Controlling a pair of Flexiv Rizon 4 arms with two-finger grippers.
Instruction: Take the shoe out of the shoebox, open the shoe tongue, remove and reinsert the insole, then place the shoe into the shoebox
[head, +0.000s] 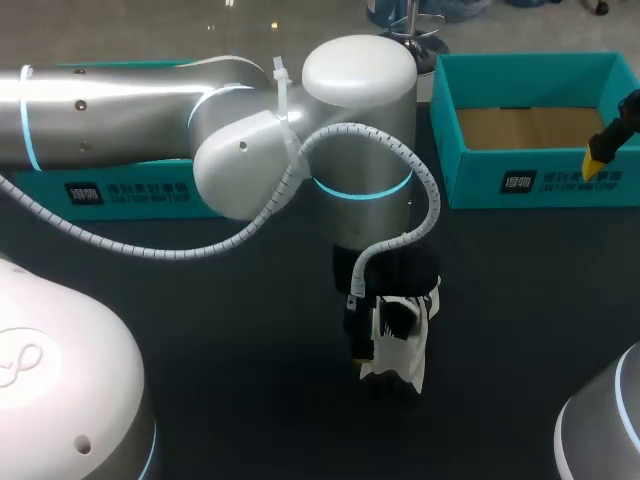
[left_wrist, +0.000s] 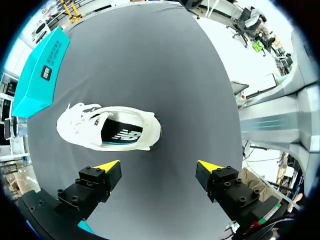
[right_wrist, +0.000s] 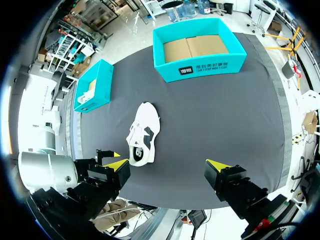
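Dark table mat (head: 250, 330): your shoe (left_wrist: 107, 127) lies outside the shoebox (right_wrist: 202, 69), clear of its front wall. Left gripper (left_wrist: 159, 167) hangs spread wide over it, probably lined up for the tongue. Right gripper (right_wrist: 172, 167) is also spread, high by the shoebox, out of the way.

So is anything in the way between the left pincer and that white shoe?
Nothing visible. The left pincer hangs open over the bare black table, with the white sneaker lying just ahead of it.
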